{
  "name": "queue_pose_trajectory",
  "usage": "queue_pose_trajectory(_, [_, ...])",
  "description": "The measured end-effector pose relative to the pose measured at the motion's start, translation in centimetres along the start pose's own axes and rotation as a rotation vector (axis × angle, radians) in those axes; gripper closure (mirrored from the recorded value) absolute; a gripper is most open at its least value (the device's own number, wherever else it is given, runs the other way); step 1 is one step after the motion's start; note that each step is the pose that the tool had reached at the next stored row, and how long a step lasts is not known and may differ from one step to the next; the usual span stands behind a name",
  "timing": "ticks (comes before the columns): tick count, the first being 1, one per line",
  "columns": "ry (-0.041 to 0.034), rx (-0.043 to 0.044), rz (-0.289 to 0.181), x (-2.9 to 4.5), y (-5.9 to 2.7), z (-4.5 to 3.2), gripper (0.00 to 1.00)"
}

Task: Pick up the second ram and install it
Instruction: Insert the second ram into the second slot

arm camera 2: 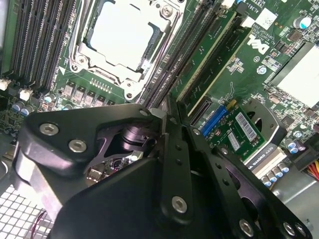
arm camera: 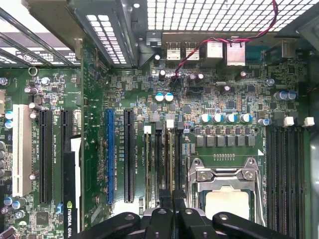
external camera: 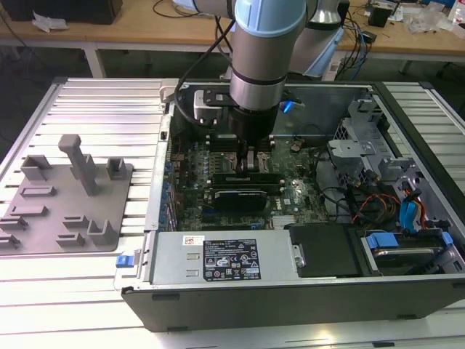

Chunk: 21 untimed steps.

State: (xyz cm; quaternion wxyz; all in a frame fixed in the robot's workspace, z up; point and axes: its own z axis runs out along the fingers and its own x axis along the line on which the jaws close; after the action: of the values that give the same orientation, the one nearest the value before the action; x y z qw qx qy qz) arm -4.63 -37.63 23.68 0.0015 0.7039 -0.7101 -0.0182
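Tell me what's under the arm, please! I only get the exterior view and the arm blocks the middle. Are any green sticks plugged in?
Observer: Yes. In the second wrist view one green stick and another green stick stand upright, side by side.
Operator: Where's the gripper?
Observer: The gripper is over the middle of their length. Whether it touches them, I cannot tell.
Operator: What's next to the sticks?
Observer: A big square silver chip, uncovered.

Looks like a robotics workshop: an opened computer case (external camera: 290,305) on a slatted metal bench (external camera: 94,109), cable-strewn wooden benches (external camera: 145,29) behind.
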Motion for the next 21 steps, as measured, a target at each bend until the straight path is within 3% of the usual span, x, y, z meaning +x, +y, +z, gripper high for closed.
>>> queue_pose_trajectory(14, [-0.0005, 0.0002, 0.011, 0.0, 0.0, 0.14, 0.91])
queue_pose_trajectory(17, [-0.0005, 0.0073, 0.011, 0.0, 0.15, 0.17, 0.91])
queue_pose_trajectory(21, [-0.0004, 0.0075, 0.011, 0.01, 0.17, 0.35, 0.91])
